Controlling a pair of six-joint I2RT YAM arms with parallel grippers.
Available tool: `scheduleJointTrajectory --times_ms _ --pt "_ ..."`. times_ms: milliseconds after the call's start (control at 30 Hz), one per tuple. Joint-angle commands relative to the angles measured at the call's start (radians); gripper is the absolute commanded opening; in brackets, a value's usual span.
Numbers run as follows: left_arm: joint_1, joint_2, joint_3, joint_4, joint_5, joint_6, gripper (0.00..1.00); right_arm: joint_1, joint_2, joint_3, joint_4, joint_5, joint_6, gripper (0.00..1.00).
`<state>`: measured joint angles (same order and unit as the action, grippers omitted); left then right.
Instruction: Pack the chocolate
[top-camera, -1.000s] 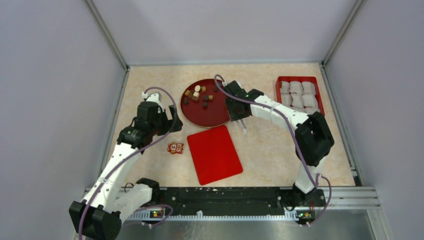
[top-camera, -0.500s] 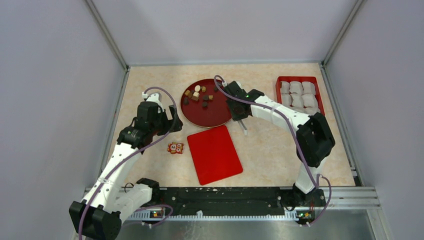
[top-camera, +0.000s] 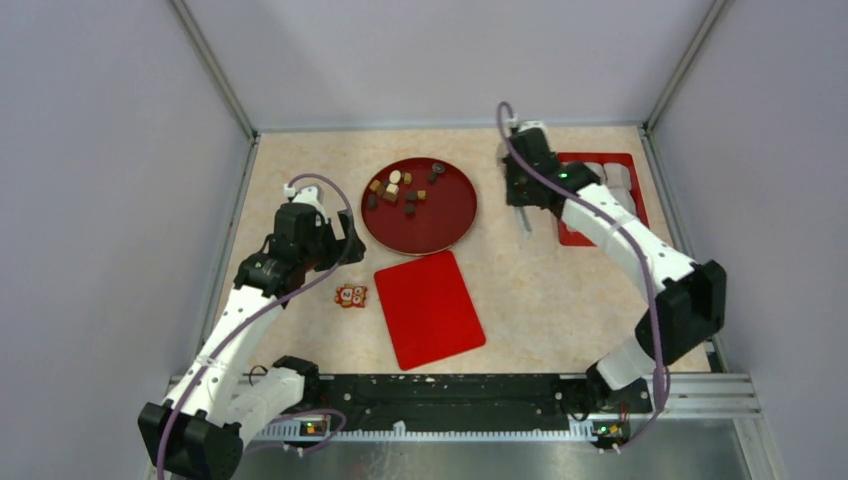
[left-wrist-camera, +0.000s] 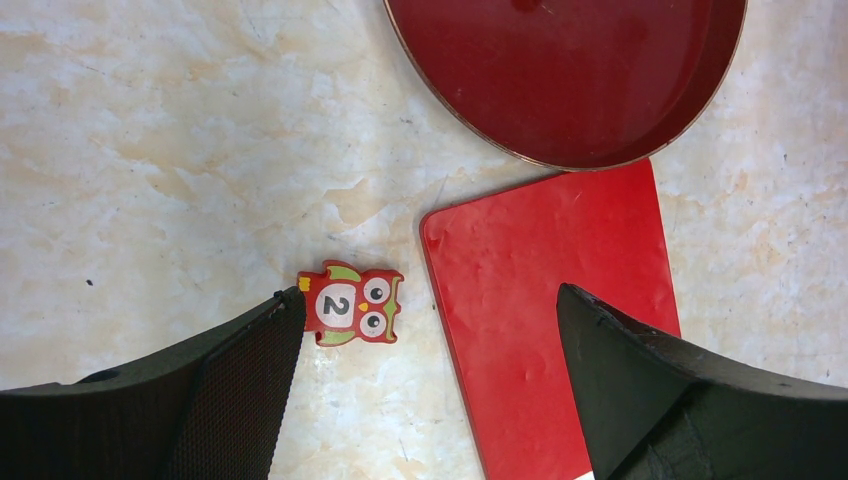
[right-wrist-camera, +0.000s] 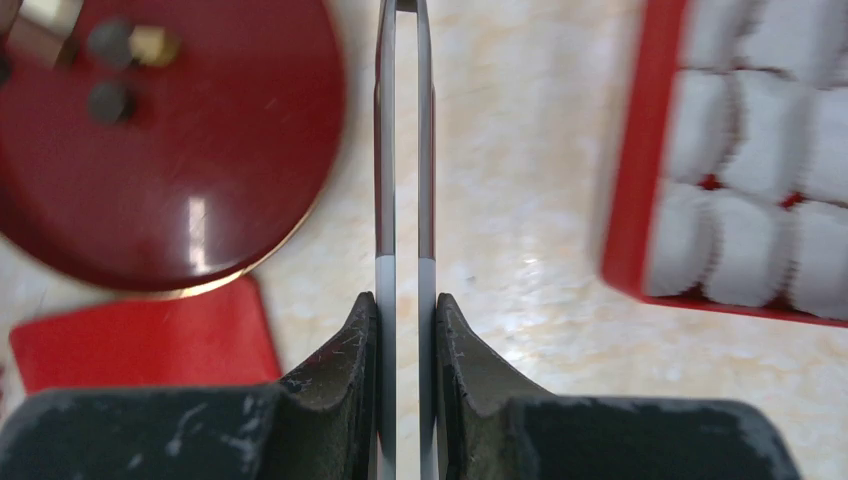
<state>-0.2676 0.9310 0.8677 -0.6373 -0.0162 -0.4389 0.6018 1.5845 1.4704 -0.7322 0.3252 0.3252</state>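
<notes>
Pinching slim metal tweezers, right gripper; glossy round plate

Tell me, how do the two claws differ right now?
The left claw gapes wide and empty; the right claw is clamped on metal tweezers. The left claw hangs over the owl packet and red sheet; the right claw sits between the round plate and the red box. Both are black.
</notes>
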Motion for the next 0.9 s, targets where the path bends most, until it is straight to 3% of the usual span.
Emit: scheduleJointTrajectory --times_ms 0,333,867 --pt "0.007 -0.020 0.026 0.019 0.000 0.005 0.99 -0.184 -0.168 -0.054 0.061 0.018 0.001 0.00" --pt "0.007 0.004 0.037 0.030 0.005 0.010 0.99 -0.477 -0.269 -0.258 0.061 -0.064 0.010 0.00" --pt "0.007 0.014 0.049 0.021 -0.010 0.008 0.99 -0.490 -0.183 -0.326 0.155 -0.116 0.035 0.02"
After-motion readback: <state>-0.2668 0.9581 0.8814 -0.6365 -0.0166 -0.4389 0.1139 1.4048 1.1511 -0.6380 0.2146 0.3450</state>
